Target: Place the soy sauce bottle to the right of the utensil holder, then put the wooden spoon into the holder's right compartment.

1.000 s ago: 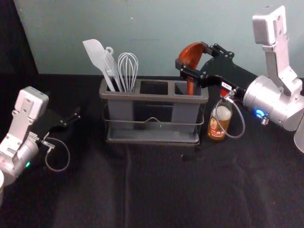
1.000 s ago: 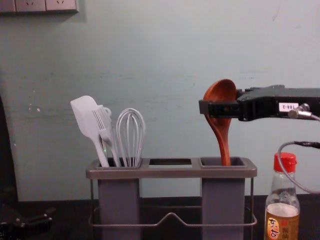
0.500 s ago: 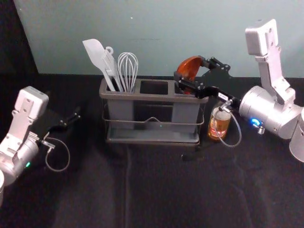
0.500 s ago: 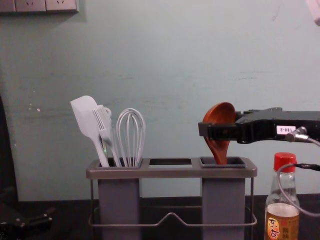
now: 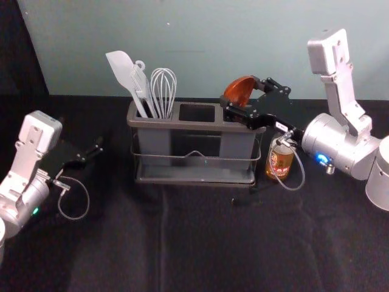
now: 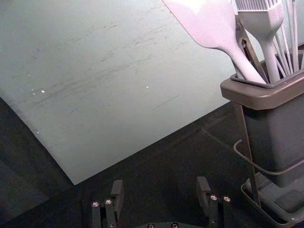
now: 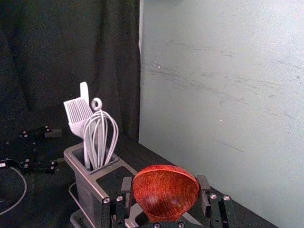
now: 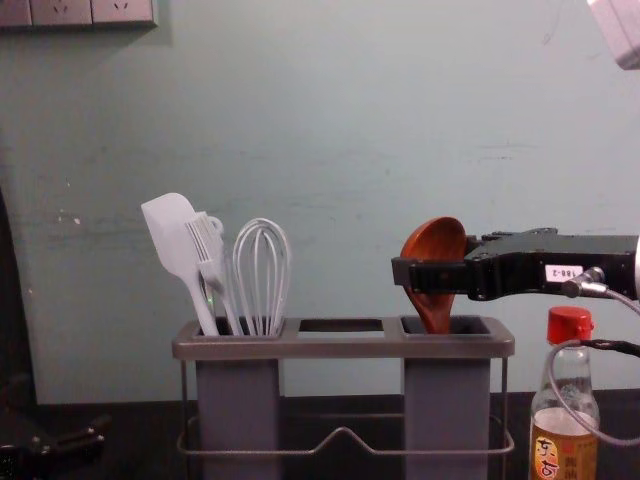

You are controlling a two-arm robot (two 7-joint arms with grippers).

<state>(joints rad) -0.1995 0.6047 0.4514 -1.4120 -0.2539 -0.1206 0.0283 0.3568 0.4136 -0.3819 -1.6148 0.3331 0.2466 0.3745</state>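
Along the back of the dark-draped bench [image 5: 194, 243] runs the pale wall [image 5: 206, 36]; before it stands the utensil holder [image 8: 343, 345], upright, with its right compartment [image 8: 446, 400] taking the end nearest the right arm. That arm reaches in from the right, above the bottle, and its right tool [image 7: 164, 183] is clamped about the bowl of the spoon, one finger on each side; the left tool [image 6: 160, 184] is parked low beside the holder's left end, its fingers spread wide with nothing between them.

The wooden spoon [image 8: 436, 240] leans a little, bowl up, its handle down inside the right compartment; the soy sauce bottle [image 8: 563, 450] stands upright just beside the holder, on its right. So the first half of the job looks done, and the second nearly so — what is left, I judge, is to settle the spoon, let go and back away.

Smaller things crowd the left compartment [image 8: 238, 400]: a white spatula [image 8: 175, 235], a brush [image 8: 208, 250] and a whisk [image 8: 262, 270]; they sit well apart from the work and hinder nothing. Nearer trouble is the thin cable [image 5: 302, 176] looping down in front of the bottle; it could snag on the red cap [image 8: 570, 325] — a straight lift before any sideways move seems wise.
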